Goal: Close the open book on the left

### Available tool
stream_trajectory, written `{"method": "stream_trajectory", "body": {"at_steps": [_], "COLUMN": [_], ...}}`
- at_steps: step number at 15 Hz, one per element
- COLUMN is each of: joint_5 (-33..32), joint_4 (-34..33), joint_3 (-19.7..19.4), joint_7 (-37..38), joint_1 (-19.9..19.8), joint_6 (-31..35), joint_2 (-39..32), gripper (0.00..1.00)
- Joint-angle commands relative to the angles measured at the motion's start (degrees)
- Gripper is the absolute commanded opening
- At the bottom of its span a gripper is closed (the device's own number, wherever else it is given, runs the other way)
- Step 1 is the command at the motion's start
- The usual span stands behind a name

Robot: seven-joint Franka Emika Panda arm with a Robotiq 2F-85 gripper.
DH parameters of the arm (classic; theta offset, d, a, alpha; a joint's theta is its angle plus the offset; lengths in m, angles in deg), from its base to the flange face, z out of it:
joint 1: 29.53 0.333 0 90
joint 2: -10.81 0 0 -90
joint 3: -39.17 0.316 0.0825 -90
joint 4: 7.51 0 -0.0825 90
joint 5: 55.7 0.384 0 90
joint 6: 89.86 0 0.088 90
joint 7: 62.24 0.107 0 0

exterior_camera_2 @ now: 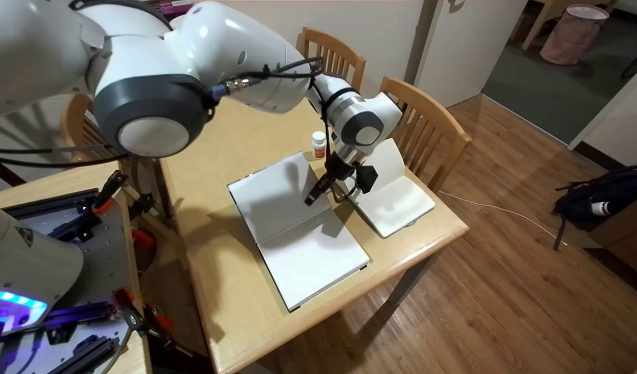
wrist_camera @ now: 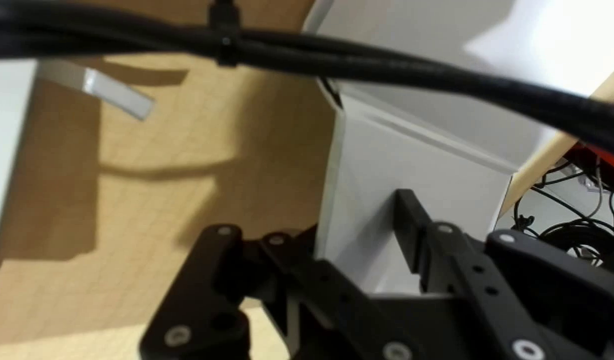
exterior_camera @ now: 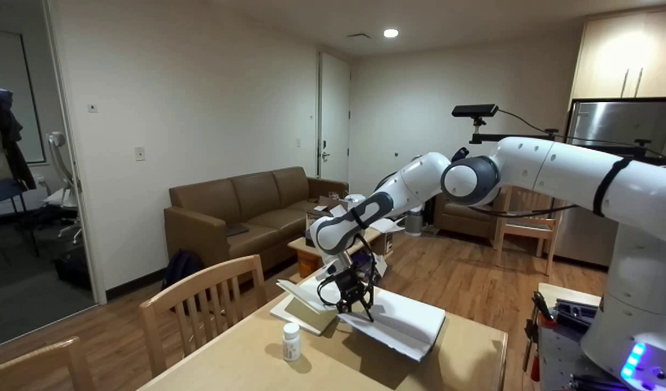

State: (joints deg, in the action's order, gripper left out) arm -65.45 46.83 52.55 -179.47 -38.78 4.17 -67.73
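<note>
The large open book (exterior_camera: 406, 315) lies on the table with plain white pages up, its cover picture hidden. Its half nearest the pill bottle (exterior_camera_2: 278, 195) is raised and tilted, casting a shadow on the wood beneath. My gripper (wrist_camera: 358, 219) straddles the edge of that raised half. In the wrist view one finger (wrist_camera: 412, 235) slants across the inner page, its tip at the paper. The opposite fingertip is hidden behind the cover. The gripper looks shut on the book at a slant. In an exterior view the gripper (exterior_camera: 356, 314) reaches in beside the bottle.
A smaller cream notebook (exterior_camera_2: 397, 202) lies open beside the large book, under the wrist. A white pill bottle (exterior_camera: 291, 342) stands close to both. Wooden chairs (exterior_camera: 208, 304) line the table's side. The table edge (exterior_camera_2: 328, 306) runs near the large book.
</note>
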Motion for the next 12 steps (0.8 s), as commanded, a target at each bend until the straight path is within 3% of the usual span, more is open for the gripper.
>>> {"method": "stream_trajectory", "body": {"at_steps": [1,10,11,12], "joint_5": [2.9,8.4,13.4,15.2], "joint_4": [8.4,21.5,22.4,23.8], "joint_3": [3.4,12.1,8.8,9.1], "joint_7": [-4.8,-11.7,-14.9,-16.8], "joint_1": [-5.5,-16.4,-14.4,-15.0], "joint_6": [7.6,16.0,17.5,18.9], "joint_2": [4.6,12.2,13.6,14.2], "gripper": [0.11,0.11,0.11,0.11]}}
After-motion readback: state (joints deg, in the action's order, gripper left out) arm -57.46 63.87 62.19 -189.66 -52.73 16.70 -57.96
